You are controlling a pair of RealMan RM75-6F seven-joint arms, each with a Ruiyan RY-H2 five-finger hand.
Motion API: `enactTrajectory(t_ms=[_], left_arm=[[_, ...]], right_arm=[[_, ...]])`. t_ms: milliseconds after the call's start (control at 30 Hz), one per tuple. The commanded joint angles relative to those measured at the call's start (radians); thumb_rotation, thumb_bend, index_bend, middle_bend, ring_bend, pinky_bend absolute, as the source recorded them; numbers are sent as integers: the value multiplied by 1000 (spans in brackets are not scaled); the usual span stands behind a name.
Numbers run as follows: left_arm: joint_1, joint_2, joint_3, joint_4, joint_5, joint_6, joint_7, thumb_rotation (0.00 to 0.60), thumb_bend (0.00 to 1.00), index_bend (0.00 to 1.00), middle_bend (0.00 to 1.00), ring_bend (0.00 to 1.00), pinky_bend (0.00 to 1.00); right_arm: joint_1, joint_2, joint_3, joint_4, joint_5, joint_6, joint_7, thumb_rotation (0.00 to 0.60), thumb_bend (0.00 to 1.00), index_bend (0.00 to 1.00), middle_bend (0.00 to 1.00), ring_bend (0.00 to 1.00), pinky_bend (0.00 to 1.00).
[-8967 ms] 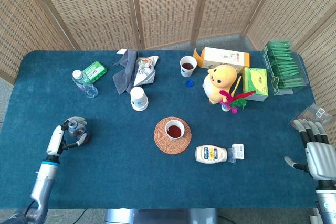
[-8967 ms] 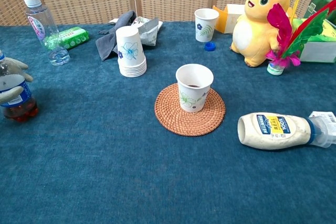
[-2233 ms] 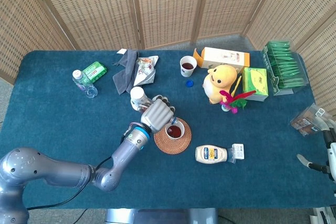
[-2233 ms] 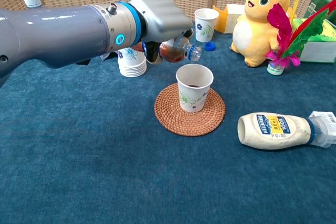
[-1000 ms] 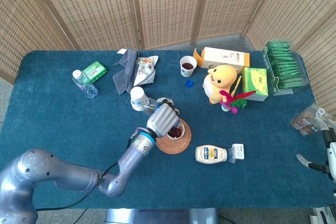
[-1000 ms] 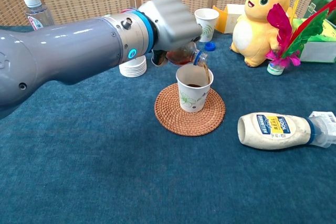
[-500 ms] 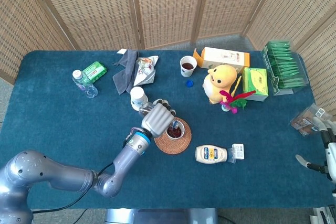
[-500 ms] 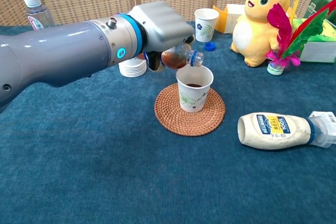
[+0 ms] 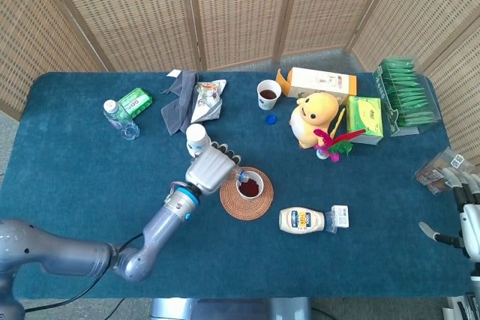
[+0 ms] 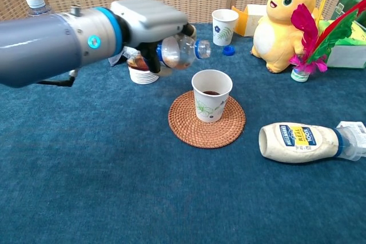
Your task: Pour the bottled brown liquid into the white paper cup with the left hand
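Chest view is showing the left hand [image 10: 150,18] gripping the bottle [image 10: 171,52] sideways at the white paper cup's [image 10: 211,95] ten o'clock, so remaining liquid risks dripping onto the table [image 10: 114,187].

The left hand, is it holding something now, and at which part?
The left hand grips the bottle of brown liquid around its body, neck pointing toward the white paper cup.

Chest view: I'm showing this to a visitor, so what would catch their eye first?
The big grey left hand at upper left, holding a bottle of brown liquid tipped sideways, above and left of the paper cup on its round woven mat. Next, the yellow plush toy at upper right.
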Motion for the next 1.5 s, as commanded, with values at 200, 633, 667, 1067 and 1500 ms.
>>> enactTrajectory(t_ms=[200, 633, 667, 1067, 1500], left_arm=[[151, 78, 23, 1, 168, -40, -341, 600, 543, 527, 429, 287, 407], [344, 150, 85, 40, 487, -6, -838, 600, 544, 527, 430, 287, 407], [359, 153, 90, 43, 506, 5, -871, 600, 544, 527, 429, 287, 407], [548, 149, 137, 171, 695, 215, -1233, 600, 544, 526, 430, 288, 407], [717, 40, 130, 406, 747, 399, -1597, 600, 549, 526, 430, 287, 407]], right_arm=[[3, -7, -4, -2, -4, -5, -20, 600, 0, 0, 0, 0, 0], [11, -23, -13, -7, -13, -12, -68, 600, 0, 0, 0, 0, 0], [11, -23, -14, -8, -13, -12, -70, 600, 0, 0, 0, 0, 0], [17, -33, -21, -16, -21, -19, -104, 600, 0, 0, 0, 0, 0], [26, -52, -31, -22, -27, -32, -160, 600, 0, 0, 0, 0, 0]])
